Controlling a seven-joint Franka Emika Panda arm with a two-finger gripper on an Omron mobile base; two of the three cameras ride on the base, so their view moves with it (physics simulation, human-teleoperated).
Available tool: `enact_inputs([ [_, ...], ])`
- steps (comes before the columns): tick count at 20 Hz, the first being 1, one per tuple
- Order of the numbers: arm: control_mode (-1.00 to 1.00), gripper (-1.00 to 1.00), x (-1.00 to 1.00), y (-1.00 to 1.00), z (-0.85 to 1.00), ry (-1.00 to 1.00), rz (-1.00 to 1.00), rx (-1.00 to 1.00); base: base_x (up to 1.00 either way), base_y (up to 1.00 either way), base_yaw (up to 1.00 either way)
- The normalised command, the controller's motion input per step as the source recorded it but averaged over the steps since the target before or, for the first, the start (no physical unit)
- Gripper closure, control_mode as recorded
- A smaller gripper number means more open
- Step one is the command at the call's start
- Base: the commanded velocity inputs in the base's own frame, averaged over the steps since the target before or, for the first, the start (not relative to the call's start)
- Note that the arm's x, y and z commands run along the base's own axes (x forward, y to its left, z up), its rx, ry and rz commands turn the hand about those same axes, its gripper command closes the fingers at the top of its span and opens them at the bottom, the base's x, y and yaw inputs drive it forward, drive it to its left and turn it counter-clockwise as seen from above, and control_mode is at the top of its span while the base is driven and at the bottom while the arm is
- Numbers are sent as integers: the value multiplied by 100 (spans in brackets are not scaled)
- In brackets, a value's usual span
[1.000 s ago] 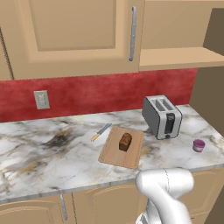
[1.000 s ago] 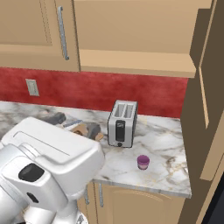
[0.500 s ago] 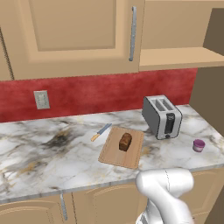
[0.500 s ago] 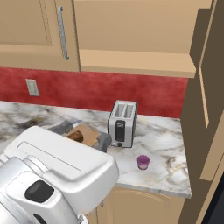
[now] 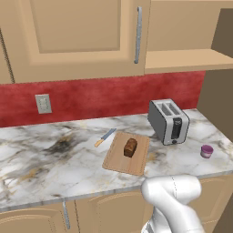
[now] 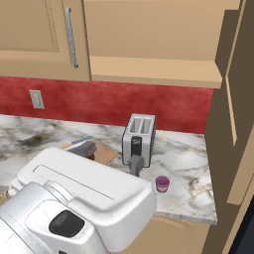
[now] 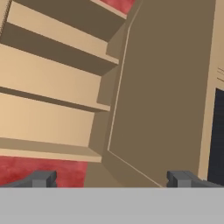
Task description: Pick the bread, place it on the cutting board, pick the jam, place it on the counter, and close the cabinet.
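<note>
Compared with a second ago, the white arm has swung across the right base view and now covers more of the lower left of that picture, while the things on the counter (image 5: pixel 54 150) have not moved at all; I read this as the arm turning away from the counter toward the open cabinet (image 7: pixel 162 96). In the hand view the gripper (image 7: pixel 111 179) has its two tips spread wide apart with nothing between them, and it looks at the open door just ahead and at the bare shelves to one side of it. Well behind and below the gripper, the bread (image 5: pixel 130 147) lies on the cutting board (image 5: pixel 119 161), and the jam (image 5: pixel 206 151) stands on the marble, apart from the toaster (image 5: pixel 169 121). So I judge that both placing steps are done and only the closing of the cabinet is left. For moving, I must be careful: the door panel stands out over the far end of the counter, beside the lowest shelf edge, and the toaster and the jam are under this path. The room in front of the door looks free, so I think a push on its outer face is possible. I cannot see the handle of this door.
</note>
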Motion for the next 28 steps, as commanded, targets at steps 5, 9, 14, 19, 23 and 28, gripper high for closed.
enact_inputs([
  [5, -100, -100, 0, -15, 0, 0, 0, 0, 0, 0, 0],
  [9, -100, -100, 0, -14, -5, 0, 0, 0, 0, 0, 0],
  [14, -100, -100, 0, -15, -9, 0, 0, 0, 0, 0, 0],
  [19, -100, -100, 0, -19, -9, 0, 0, 1, 0, 0, 0],
  [23, -100, -100, -3, -17, -7, 0, 0, 0, 0, 0, 0],
  [28, -100, -100, 0, -16, -6, 0, 0, 1, 0, 0, 0],
])
